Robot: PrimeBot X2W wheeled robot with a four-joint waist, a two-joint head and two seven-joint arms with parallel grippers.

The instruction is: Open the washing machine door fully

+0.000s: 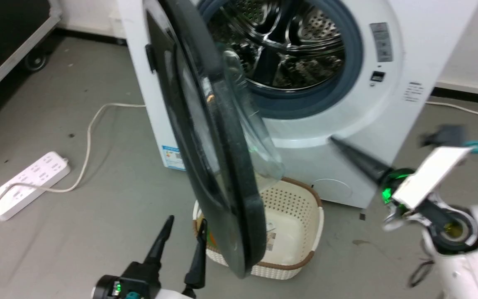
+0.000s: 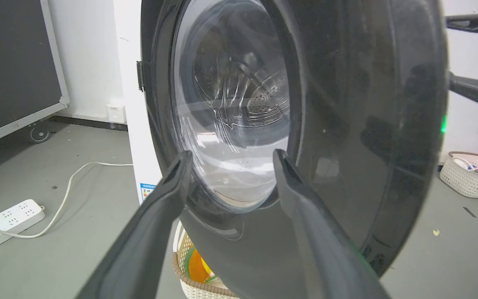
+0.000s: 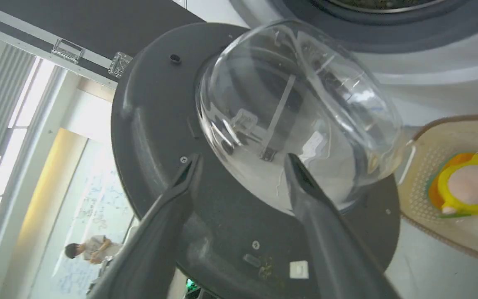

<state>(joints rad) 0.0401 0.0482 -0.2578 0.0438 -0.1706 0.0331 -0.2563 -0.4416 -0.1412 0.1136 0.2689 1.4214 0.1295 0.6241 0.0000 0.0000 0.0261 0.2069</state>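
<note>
The white washing machine (image 1: pixel 413 54) stands ahead with its steel drum (image 1: pixel 293 45) exposed. The glossy black washing machine door (image 1: pixel 206 137) is swung out, nearly edge-on to the head view, its clear glass bowl (image 3: pixel 301 104) bulging toward the machine. My left gripper (image 1: pixel 185 224) is open on the door's outer side; in the left wrist view the left gripper (image 2: pixel 231 154) faces the door (image 2: pixel 347 124) close up with nothing between its fingers. My right gripper (image 1: pixel 334 140) is open on the inner side, and the right gripper (image 3: pixel 243 160) points at the bowl.
A cream perforated basket (image 1: pixel 320 220) holding a yellow toy (image 3: pixel 467 187) sits on the floor under the door. A white power strip (image 1: pixel 25 182) and its cable lie at the left. A black wheeled case (image 1: pixel 6 41) stands far left. Another basket (image 2: pixel 467 182) holds clothes. A person (image 3: pixel 85 251) is far off.
</note>
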